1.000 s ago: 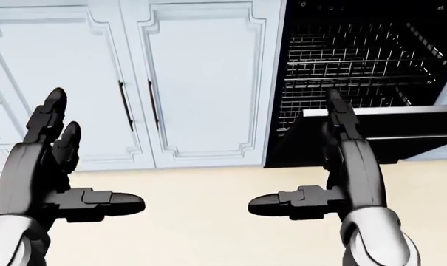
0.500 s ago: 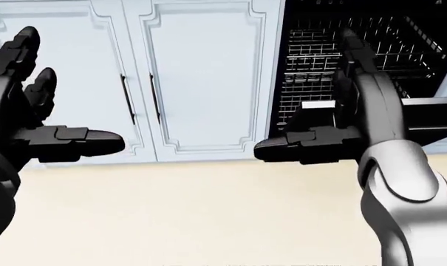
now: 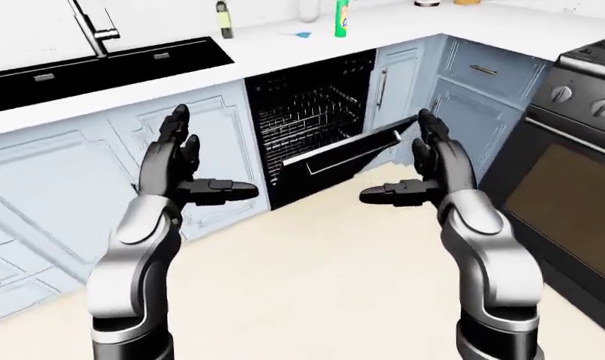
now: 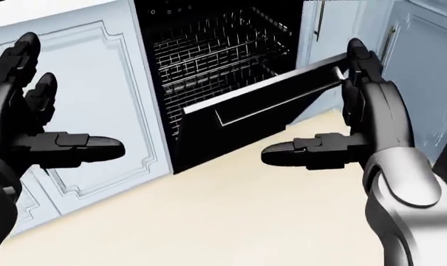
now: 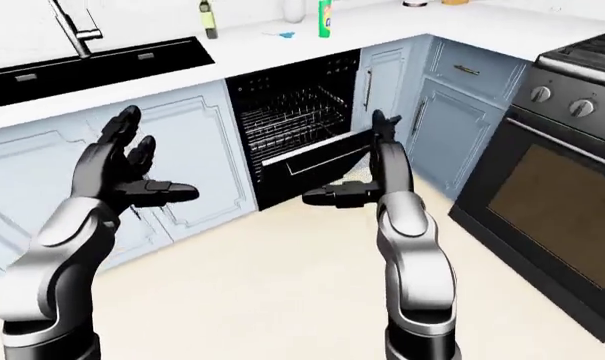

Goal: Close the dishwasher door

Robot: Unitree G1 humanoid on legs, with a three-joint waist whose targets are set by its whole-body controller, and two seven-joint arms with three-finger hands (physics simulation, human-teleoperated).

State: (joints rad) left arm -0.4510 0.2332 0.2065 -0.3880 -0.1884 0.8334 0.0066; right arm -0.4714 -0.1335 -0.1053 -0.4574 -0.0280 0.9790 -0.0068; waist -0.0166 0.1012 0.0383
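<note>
Dishwasher door stands partly open, tilted out from the black cavity under the white counter, and the wire racks show above its upper edge. Right hand is raised with the fingers straight and the thumb pointing to the left of the left-eye view, fingertips near the right end of the door's edge, though I cannot tell if they touch it. Left hand is also spread open, holding nothing, before the pale blue cabinets, well apart from the door.
</note>
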